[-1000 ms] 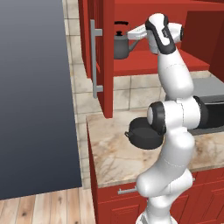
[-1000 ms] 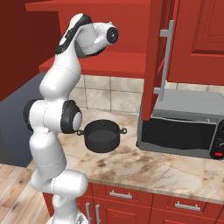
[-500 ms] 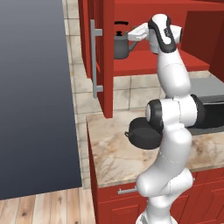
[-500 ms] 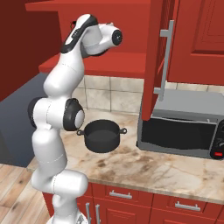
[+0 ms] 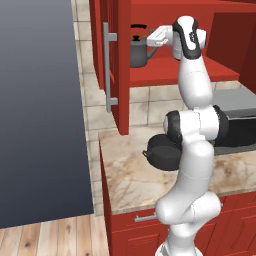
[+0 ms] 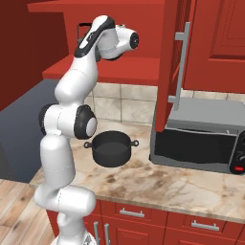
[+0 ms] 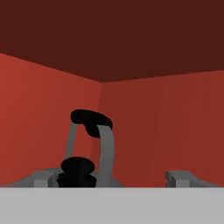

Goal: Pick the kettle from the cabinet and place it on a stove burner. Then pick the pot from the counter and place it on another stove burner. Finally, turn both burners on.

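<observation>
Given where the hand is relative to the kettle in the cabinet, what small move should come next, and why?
Probably ease the hand forward and slightly down so the open gripper straddles the arched handle of the kettle, then close. In the hand view the fingers stand wide apart with the handle and lid knob between them but off-centre. The kettle sits on the cabinet shelf, not yet gripped.
</observation>
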Motion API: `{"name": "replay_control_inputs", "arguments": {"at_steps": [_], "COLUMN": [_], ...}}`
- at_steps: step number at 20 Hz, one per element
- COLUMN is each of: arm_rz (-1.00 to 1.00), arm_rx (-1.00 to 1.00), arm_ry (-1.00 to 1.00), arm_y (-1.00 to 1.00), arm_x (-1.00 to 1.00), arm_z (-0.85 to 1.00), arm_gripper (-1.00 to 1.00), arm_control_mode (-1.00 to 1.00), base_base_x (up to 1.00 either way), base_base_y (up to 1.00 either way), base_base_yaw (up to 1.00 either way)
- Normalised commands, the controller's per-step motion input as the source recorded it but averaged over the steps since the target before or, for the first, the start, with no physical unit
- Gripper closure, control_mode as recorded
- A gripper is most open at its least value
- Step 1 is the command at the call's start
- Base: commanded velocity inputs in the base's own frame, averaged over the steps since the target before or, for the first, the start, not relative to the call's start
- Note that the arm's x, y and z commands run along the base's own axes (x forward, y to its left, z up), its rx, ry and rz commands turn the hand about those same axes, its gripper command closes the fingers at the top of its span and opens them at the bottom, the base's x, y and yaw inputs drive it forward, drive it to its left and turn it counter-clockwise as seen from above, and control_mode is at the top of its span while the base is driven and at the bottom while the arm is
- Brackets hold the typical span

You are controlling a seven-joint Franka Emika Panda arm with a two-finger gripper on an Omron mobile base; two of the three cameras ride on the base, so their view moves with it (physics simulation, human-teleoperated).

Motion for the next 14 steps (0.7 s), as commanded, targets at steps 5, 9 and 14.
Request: {"name": "replay_control_inputs", "arguments": {"at_steps": [5,9,14], "arm_rz": [0.08,0.03,0.01], "arm_rx": [0.00,0.00,0.00], "arm_ry": [0.00,0.00,0.01], "arm_y": [0.23,0.11,0.06], "arm_x": [0.09,0.03,0.00], "arm_z": [0.00,0.00,0.00], "arm_gripper": [1.00,1.00,1.00], "arm_control_mode": [-1.00,-1.00,-1.00], "base_base_x": [0.00,0.00,0.00], "base_base_y": [0.00,0.00,0.00], "base_base_yaw": [0.00,0.00,0.00]}}
